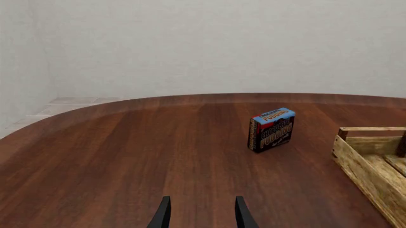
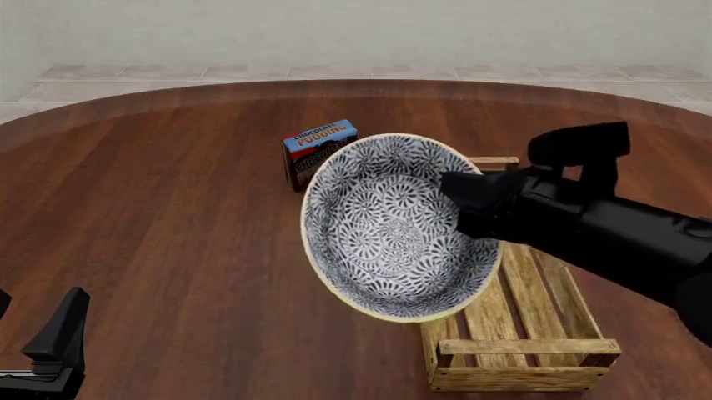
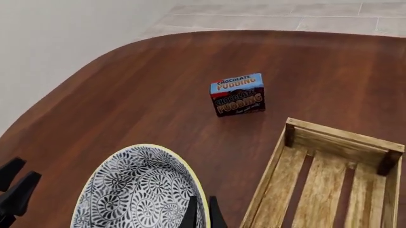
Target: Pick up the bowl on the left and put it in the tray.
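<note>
Dark wooden table (image 2: pixel 167 208); pale wall (image 1: pixel 222 42); tiled floor (image 2: pixel 333 73) beyond.

Even, bright, diffuse light fills all three views, with no glare and no blown-out patches; the table (image 2: pixel 167 217) shows only a faint pale sheen along its far edge toward 12 o'clock in the front view. Shadows are weak and soft: a dim smudge under the pudding box (image 1: pixel 271 129) and slight darkening inside the tray (image 2: pixel 523 317) below the bowl (image 2: pixel 395 225). Everything is sharp from near to far, free of blur, grain or bending at the edges, and the black right arm (image 2: pixel 601 225) reads as a flat, nearly detail-less mass.
</note>
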### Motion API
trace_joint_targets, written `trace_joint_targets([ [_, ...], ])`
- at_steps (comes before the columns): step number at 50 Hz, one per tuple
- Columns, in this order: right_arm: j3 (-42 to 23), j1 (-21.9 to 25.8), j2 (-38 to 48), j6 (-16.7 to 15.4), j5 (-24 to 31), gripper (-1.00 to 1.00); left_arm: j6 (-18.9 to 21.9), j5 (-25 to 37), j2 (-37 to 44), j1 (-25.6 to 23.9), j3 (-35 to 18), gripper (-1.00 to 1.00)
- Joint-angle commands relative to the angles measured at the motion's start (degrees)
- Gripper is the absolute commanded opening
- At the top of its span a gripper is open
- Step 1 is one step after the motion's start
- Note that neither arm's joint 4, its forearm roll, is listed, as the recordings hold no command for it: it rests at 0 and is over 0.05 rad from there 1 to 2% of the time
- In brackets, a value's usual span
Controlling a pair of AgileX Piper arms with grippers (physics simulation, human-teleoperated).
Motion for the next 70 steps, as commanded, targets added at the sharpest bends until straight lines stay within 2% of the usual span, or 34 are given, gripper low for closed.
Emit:
trace_joint_targets([
  [1,0.1,-2.6,-1.8,3.3,-0.1,-1.0,0.0,0.0,0.0,0.0,0.0,1.0],
  [4,0.1,-3.4,-2.4,2.9,0.0,-1.0,0.0,0.0,0.0,0.0,0.0,1.0],
  [14,1.4,-5.2,-2.7,6.0,-1.0,-1.0,0.0,0.0,0.0,0.0,0.0,1.0],
  [37,4.6,-12.0,-2.3,9.9,-4.3,-1.0,0.0,0.0,0.0,0.0,0.0,1.0],
  [62,8.0,-17.0,-1.2,12.6,-7.9,-1.0,0.0,0.0,0.0,0.0,0.0,1.0],
  [63,7.5,-19.5,0.8,12.2,-7.3,-1.0,0.0,0.0,0.0,0.0,0.0,1.0],
  [65,8.3,-17.9,-0.5,12.8,-8.4,-1.0,0.0,0.0,0.0,0.0,0.0,1.0],
  [70,9.2,-19.7,0.7,13.3,-9.7,-1.0,0.0,0.0,0.0,0.0,0.0,1.0],
])
